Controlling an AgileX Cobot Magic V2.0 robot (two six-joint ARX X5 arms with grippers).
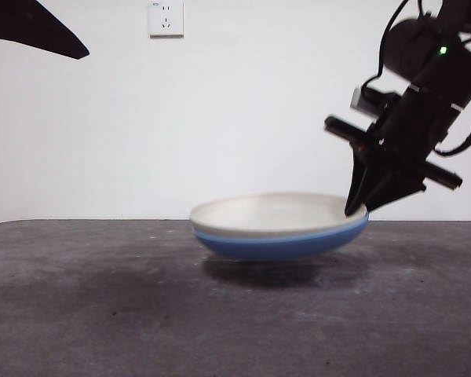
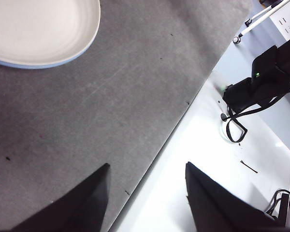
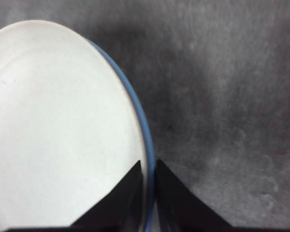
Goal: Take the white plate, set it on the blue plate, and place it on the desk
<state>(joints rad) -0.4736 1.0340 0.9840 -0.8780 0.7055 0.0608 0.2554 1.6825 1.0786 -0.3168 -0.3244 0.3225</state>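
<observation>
The white plate [image 1: 271, 214] sits nested in the blue plate [image 1: 279, 245], and the pair hangs tilted above the desk [image 1: 102, 314], clear of it, with a shadow beneath. The right gripper [image 1: 359, 206] pinches both rims together at the stack's right edge in the front view; its wrist view shows one jaw over the white plate [image 3: 53, 135], the other outside the blue plate [image 3: 140, 116]. The left gripper [image 2: 145, 193] waits with jaws apart over the desk's edge [image 2: 87, 121].

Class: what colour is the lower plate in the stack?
Medium blue: the blue plate under the white plate, clearest in the front view.
</observation>
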